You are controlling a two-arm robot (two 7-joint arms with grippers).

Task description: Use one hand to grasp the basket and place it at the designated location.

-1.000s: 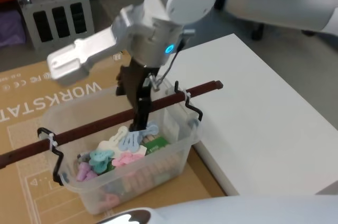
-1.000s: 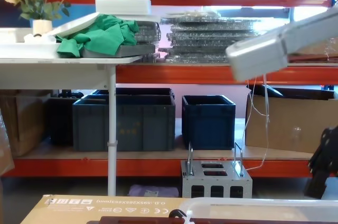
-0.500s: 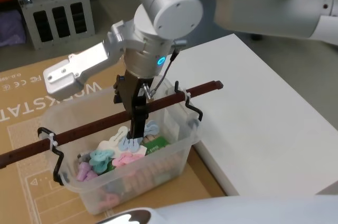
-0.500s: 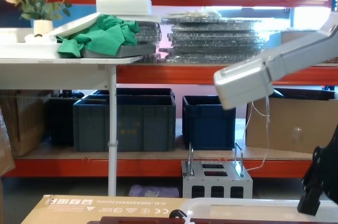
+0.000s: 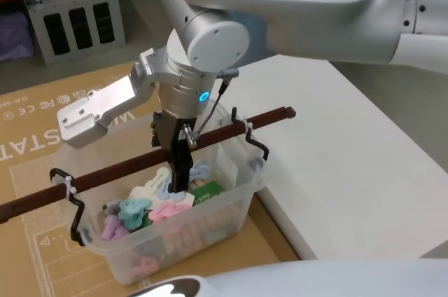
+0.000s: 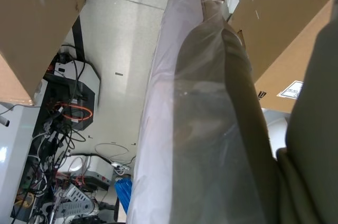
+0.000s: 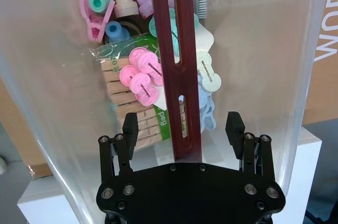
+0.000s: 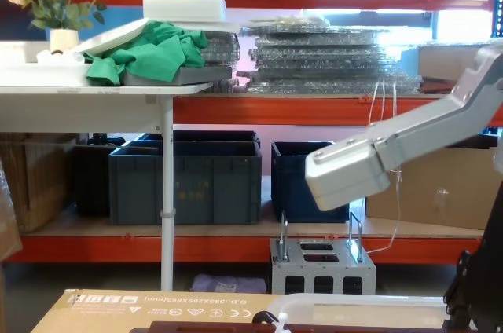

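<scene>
The right gripper (image 5: pixel 179 181) hangs near the middle of the basket (image 5: pixel 224 223), jaws apart either side of the brown handle (image 5: pixel 112 171), so closing there should lift it level

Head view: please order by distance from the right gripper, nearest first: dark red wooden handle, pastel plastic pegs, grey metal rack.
1. Dark red wooden handle, straddled by right gripper.
2. Pastel plastic pegs, just below.
3. Grey metal rack, far back-left.

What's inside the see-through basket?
Inside the basket lie pastel plastic clips and a bag of wooden clothespins. The brown handle and the right end effector cover part of the pile.
</scene>
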